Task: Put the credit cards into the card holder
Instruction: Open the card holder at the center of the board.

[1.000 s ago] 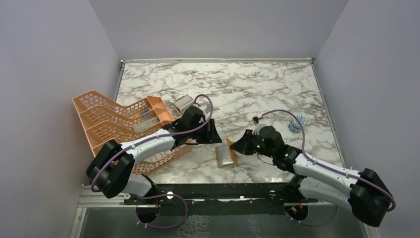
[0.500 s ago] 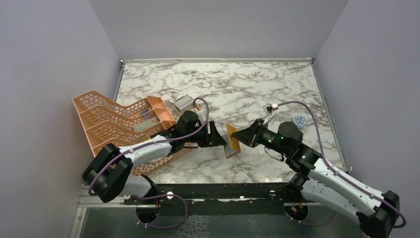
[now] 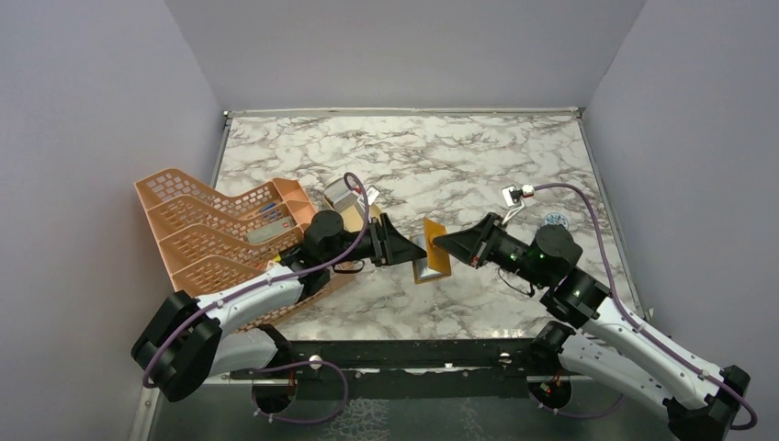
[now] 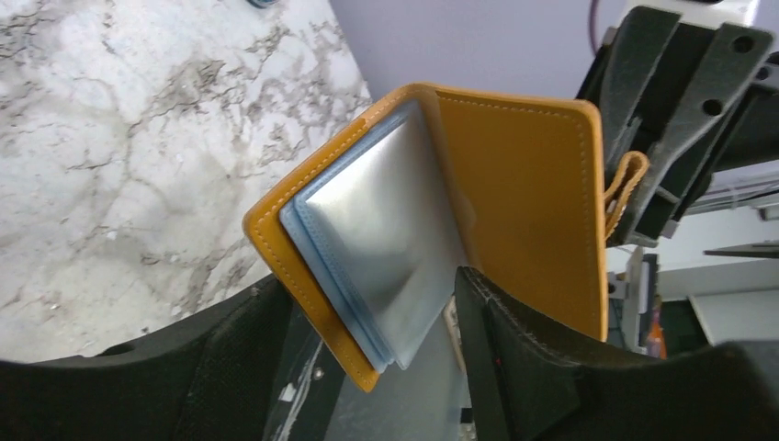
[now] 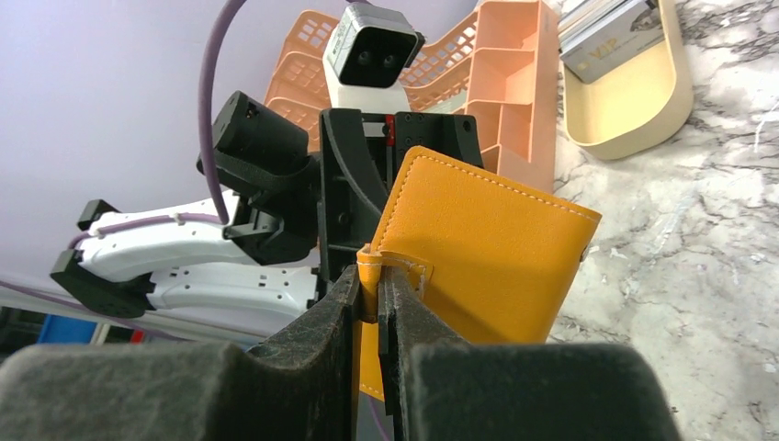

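Table (image 3: 478, 156): marble-patterned, with both arms reaching in over it.
Rack (image 3: 211, 230): peach lattice plastic, at the left edge beside the left arm.
Dish (image 5: 634, 119): tan oval, next to the rack, holding flat cards.
Right claw (image 5: 378, 303): pinched narrow on the card holder's strap tab, carrying it.
Left claw (image 4: 372, 289): spread wide, with the holder's lower corner between its fingers; contact could not be told.
Card holder (image 3: 435, 246): mustard-orange, half open, held on edge between the two claws.
Holder's sleeves (image 4: 386, 230): silvery clear plastic, edged in grey-blue.
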